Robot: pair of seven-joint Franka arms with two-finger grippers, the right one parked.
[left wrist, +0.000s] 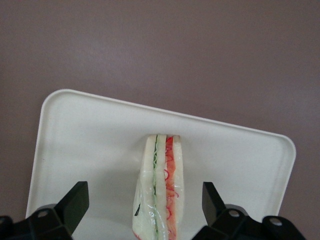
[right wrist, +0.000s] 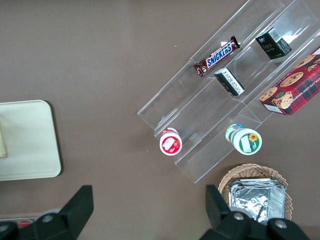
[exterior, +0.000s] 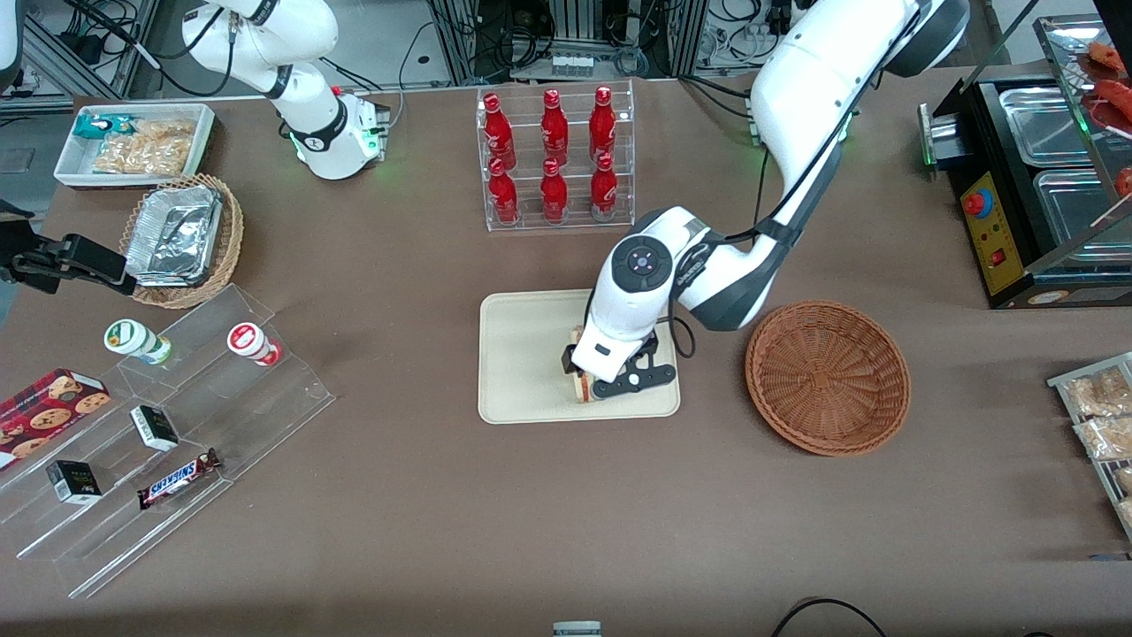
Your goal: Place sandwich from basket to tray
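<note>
The sandwich stands on its edge on the beige tray, roughly in the middle. In the left wrist view the sandwich shows pale bread with green and red filling, resting on the tray. My left gripper is well above the tray and open, with one finger on each side of the sandwich and a clear gap on both sides; the gripper shows the same in the wrist view. The reddish-brown wicker basket beside the tray holds nothing.
A clear rack of red bottles stands farther from the front camera than the tray. Clear stepped shelves with snacks, a lighter wicker basket with foil containers and a white snack bin lie toward the parked arm's end. A black food warmer stands toward the working arm's end.
</note>
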